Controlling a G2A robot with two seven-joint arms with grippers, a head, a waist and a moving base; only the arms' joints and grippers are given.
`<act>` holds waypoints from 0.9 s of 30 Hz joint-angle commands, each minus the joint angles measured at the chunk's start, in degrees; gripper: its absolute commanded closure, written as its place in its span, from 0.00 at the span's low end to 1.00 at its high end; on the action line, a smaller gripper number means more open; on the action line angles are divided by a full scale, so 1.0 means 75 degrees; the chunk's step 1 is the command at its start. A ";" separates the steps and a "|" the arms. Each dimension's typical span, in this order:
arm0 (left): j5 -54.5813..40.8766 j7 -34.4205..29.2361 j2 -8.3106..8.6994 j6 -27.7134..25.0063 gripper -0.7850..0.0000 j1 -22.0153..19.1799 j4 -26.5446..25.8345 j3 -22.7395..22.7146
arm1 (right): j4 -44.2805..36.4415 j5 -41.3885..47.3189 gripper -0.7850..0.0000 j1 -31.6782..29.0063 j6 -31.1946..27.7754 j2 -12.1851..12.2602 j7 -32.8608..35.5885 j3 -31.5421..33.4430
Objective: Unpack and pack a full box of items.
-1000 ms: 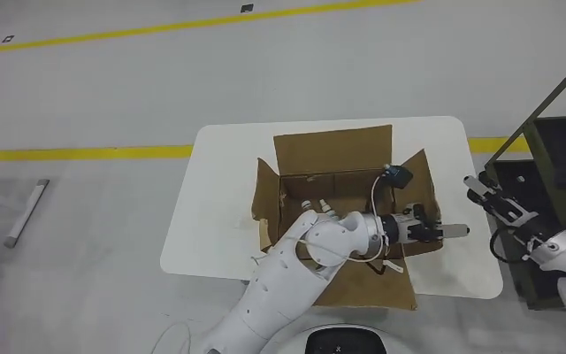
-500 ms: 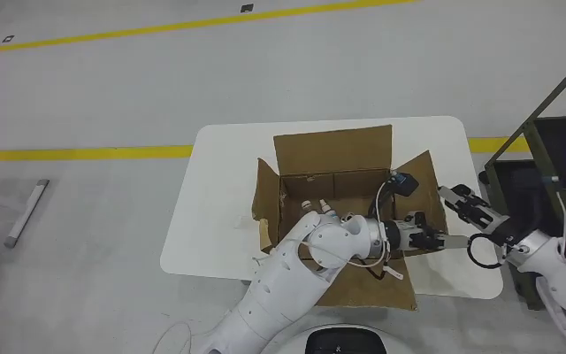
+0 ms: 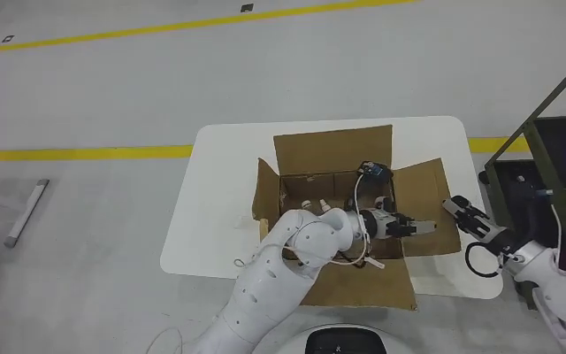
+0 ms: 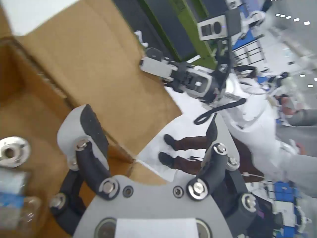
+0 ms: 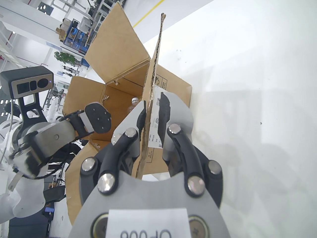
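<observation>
Cardboard flap [image 3: 433, 190] has swung flatter; right fingers [image 5: 164, 115] now straddle its edge.

My left gripper [image 3: 424, 227] hangs over the box [image 3: 332, 150], on the side nearest my right gripper [image 3: 455, 208]. The box's side flap [image 3: 433, 190] is spread beneath and ahead of its fingertips, and the bottles [image 3: 305, 204] are behind it, down in the box. That flap's outer edge stands between my right gripper's fingers [image 5: 164, 105], one on each side. The box sits on the table [image 3: 221, 203], which stretches on beyond my right gripper.
</observation>
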 commanded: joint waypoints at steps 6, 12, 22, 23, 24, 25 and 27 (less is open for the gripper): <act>0.2094 -0.1269 0.0293 0.0908 0.00 0.0404 -0.0760 -0.0233 | 0.0072 -0.0205 1.00 -0.0269 -0.0153 -0.0029 -0.0227 -0.0072; 0.3915 -0.1816 0.0467 0.0968 0.00 0.0569 -0.0898 -0.0230 | 0.0169 -0.0209 1.00 -0.0323 -0.0284 -0.0053 -0.0416 -0.0087; 0.4468 -0.1813 0.0529 0.1496 0.00 0.0864 -0.0693 -0.0512 | 0.0407 -0.0307 1.00 -0.0349 -0.0446 -0.0084 -0.0520 -0.0197; 0.4468 -0.1813 0.0529 0.1496 0.00 0.0864 -0.0693 -0.0512 | 0.0386 -0.0309 1.00 -0.0372 -0.0451 -0.0087 -0.0523 -0.0193; 0.4468 -0.1813 0.0529 0.1496 0.00 0.0864 -0.0693 -0.0512 | 0.0377 -0.0305 1.00 -0.0381 -0.0461 -0.0088 -0.0525 -0.0189; 0.4468 -0.1813 0.0529 0.1496 0.00 0.0864 -0.0693 -0.0512 | 0.0375 -0.0300 1.00 -0.0395 -0.0477 -0.0091 -0.0535 -0.0183; 0.4468 -0.1813 0.0529 0.1496 0.00 0.0864 -0.0693 -0.0512 | 0.0374 -0.0302 1.00 -0.0415 -0.0497 -0.0095 -0.0542 -0.0173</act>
